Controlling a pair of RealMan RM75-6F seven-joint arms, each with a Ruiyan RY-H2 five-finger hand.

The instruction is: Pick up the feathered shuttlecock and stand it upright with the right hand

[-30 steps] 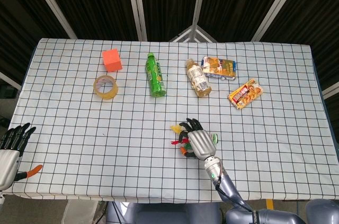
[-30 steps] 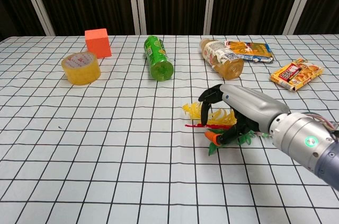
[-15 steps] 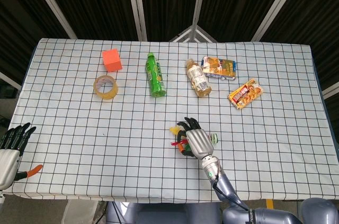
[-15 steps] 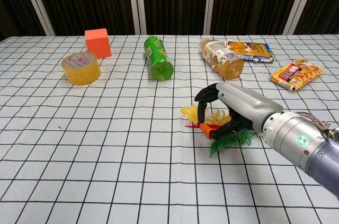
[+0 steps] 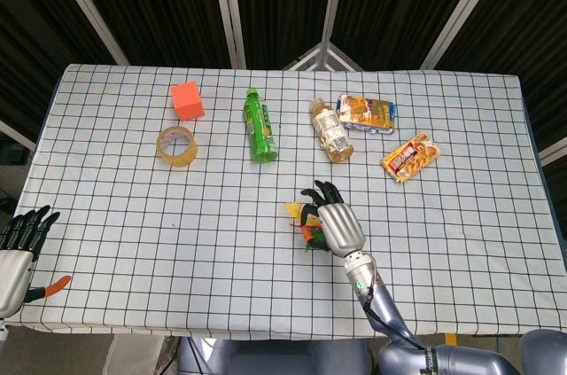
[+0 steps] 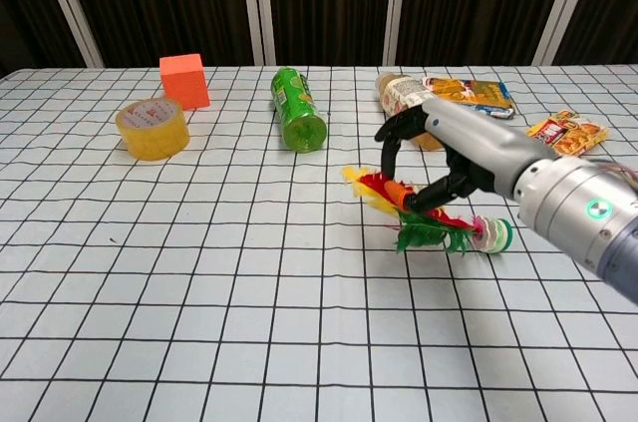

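The feathered shuttlecock (image 6: pixel 424 227) has yellow, red and green feathers and a round green and white base at its right end. My right hand (image 6: pixel 449 158) grips it among the feathers, fingers curled over them. It lies sideways in the hand and looks raised a little off the checked tablecloth (image 6: pixel 199 272). In the head view the right hand (image 5: pixel 339 226) covers most of the shuttlecock (image 5: pixel 304 218); only feathers show at its left. My left hand (image 5: pixel 18 255) hovers at the table's near left corner, fingers apart and holding nothing.
Along the far side lie an orange cube (image 5: pixel 187 100), a yellow tape roll (image 5: pixel 177 145), a green bottle (image 5: pixel 260 125), a tea bottle (image 5: pixel 331 130) and two snack packs (image 5: pixel 366 113) (image 5: pixel 410 156). The tea bottle is the closest to the right hand.
The right hand has closed on the shuttlecock's feathers and risen with it, away from the robot. The shuttlecock has left its spot on the cloth. The left hand has not moved.
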